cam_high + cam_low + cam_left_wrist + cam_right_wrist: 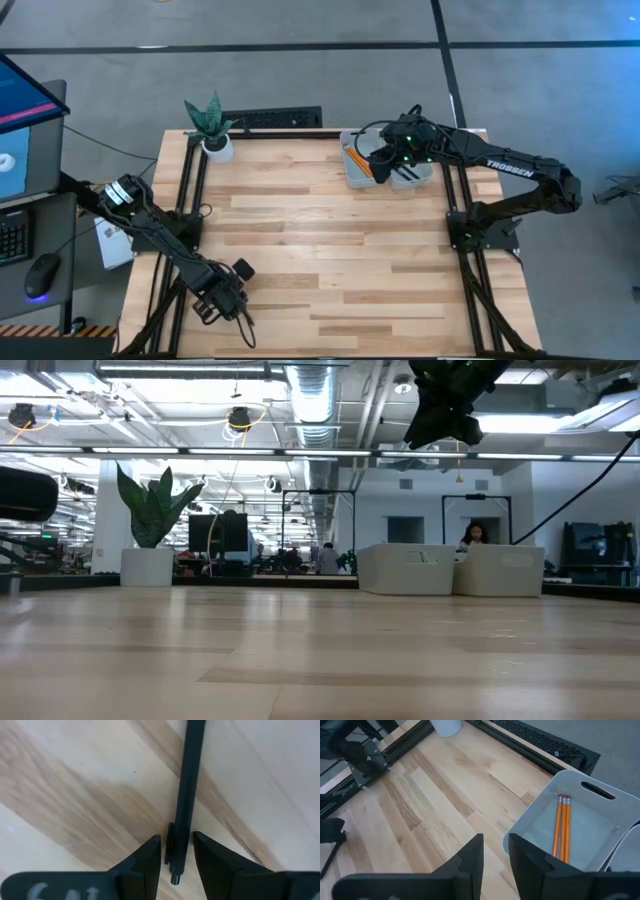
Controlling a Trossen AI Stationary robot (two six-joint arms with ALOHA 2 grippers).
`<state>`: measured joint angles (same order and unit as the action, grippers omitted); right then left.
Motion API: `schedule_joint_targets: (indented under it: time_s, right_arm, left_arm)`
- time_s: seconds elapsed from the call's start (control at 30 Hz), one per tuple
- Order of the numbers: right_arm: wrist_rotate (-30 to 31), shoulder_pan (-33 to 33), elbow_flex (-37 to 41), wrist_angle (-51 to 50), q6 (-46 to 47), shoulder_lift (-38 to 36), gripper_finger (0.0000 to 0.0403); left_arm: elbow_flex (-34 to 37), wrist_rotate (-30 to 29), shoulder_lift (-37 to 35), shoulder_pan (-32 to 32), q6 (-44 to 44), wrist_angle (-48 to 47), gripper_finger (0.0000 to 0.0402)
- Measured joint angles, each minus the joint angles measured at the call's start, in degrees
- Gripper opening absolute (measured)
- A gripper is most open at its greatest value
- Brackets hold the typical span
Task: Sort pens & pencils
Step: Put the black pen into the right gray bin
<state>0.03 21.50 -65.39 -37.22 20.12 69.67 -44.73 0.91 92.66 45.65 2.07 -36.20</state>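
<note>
White "TROSSEN" lettering [508,167] on right arm [530,180].

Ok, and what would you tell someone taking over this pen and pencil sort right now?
Left end effector: at the table's near left, around one black pen; grip unclear.
Right end effector: open, empty, above the far-right bins.
Done: at least two orange pencils lie in the white bin. The second bin holds what look like black pens.
To do: bin this pen; no other loose pens or pencils are in view.
</note>
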Motion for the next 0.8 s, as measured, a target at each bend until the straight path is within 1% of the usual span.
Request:
schedule_joint_targets:
  time_s: [0.2,0.47,0.57,0.7,0.8]
  right_arm:
    - [0.00,0.00,0.00,0.01,0.00,0.00,0.0113]
    - [0.01,0.00,0.00,0.01,-0.02,0.00,0.0113]
    - [0.00,0.00,0.00,0.01,-0.02,0.00,0.0113]
    - [0.00,0.00,0.00,0.01,-0.02,0.00,0.0113]
    - [0.00,0.00,0.00,0.01,-0.02,0.00,0.0113]
  left_arm:
    - [0.00,-0.05,0.00,0.02,-3.62,0.10,0.0107]
    - [0.00,0.35,0.02,0.04,-4.02,0.06,0.0103]
    - [0.00,0.25,0.02,0.07,-3.62,0.06,0.0084]
    - [0.00,0.09,0.02,0.07,-2.28,0.17,0.0048]
    - [-0.02,0.07,0.00,0.07,-1.55,0.20,0.0031]
